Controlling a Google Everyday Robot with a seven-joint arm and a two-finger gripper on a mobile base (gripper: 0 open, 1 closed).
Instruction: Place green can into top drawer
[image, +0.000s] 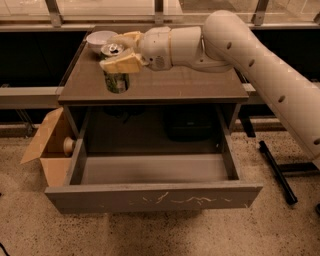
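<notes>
The green can (116, 81) with its silver top stands upright between the two cream fingers of my gripper (108, 52), over the front left part of the brown tabletop (190, 85). The gripper is shut on the can's upper part, one finger (121, 62) in front of it and one behind. Whether the can's base touches the tabletop I cannot tell. The top drawer (100, 198) is pulled wide open below the tabletop, its pale grey inside bare at the front, with dark things at the back, and its front panel marked with white scratches. The can is above and behind the drawer's left part.
A white bowl (100, 39) sits at the tabletop's back left, just behind the gripper. An open cardboard box (46, 145) stands on the floor left of the drawer. A dark object (187, 125) sits under the tabletop in the drawer's back right. A black bar (277, 171) lies on the floor at right.
</notes>
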